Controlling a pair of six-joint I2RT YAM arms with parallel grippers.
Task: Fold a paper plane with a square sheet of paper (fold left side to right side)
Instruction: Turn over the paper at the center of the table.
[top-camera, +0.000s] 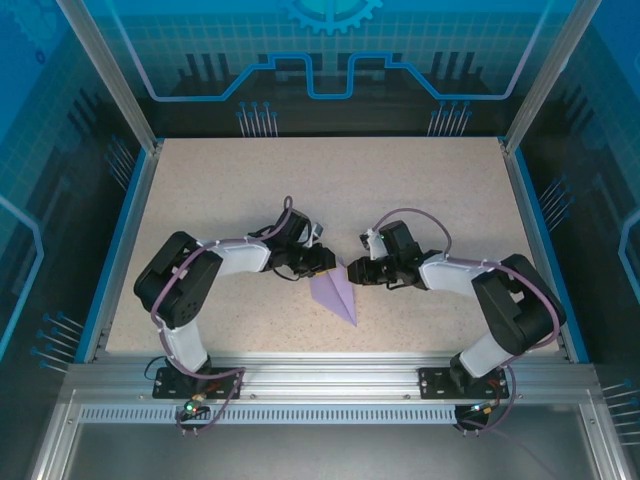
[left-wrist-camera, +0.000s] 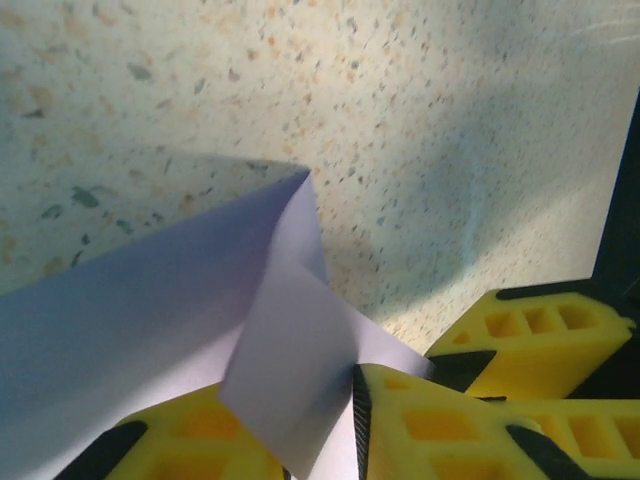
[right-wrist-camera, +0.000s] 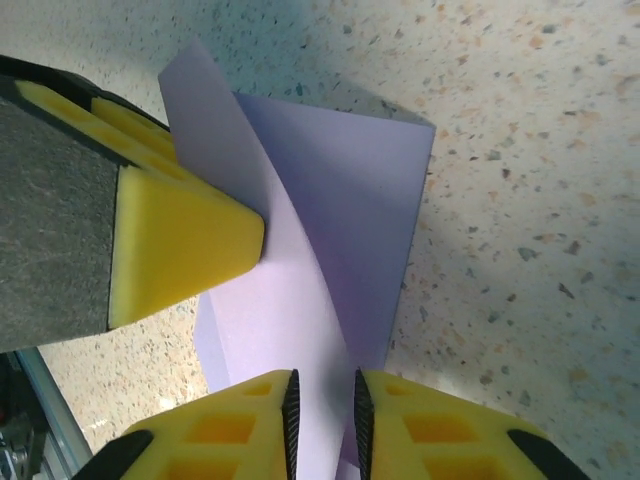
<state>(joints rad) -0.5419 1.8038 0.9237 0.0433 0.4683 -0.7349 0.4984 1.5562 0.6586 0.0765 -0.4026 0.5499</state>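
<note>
**Paper plane (top-camera: 335, 297) half-creased, caught between both grippers**

From the overhead camera I have the lavender paper plane lying on the table (top-camera: 300, 180) near the front middle. Its sharp point aims toward the near edge and its wide end sits between the two wrists. The left gripper (top-camera: 322, 263) reaches that wide end from one side and the right gripper (top-camera: 362, 272) from the other, the two just beside each other.

On the left wrist camera a loose flap stands up off the sheet and runs between the yellow fingers. It covers the gap, so I cannot tell whether that gripper is clenched on it. On the right wrist camera the jaws are drawn in to a narrow slot with paper threaded through. I cannot tell whether the pads bite or merely bracket it. One finger (right-wrist-camera: 180, 240) of the left gripper touches the raised, bowed flap.

My read is that this is very light, thin stock. It will take a crease but spring back, slide easily on the speckled top, and tear or crumple if the arms pull against each other. I would grip the flap's free edge near the wide end, never the fragile tip.
</note>
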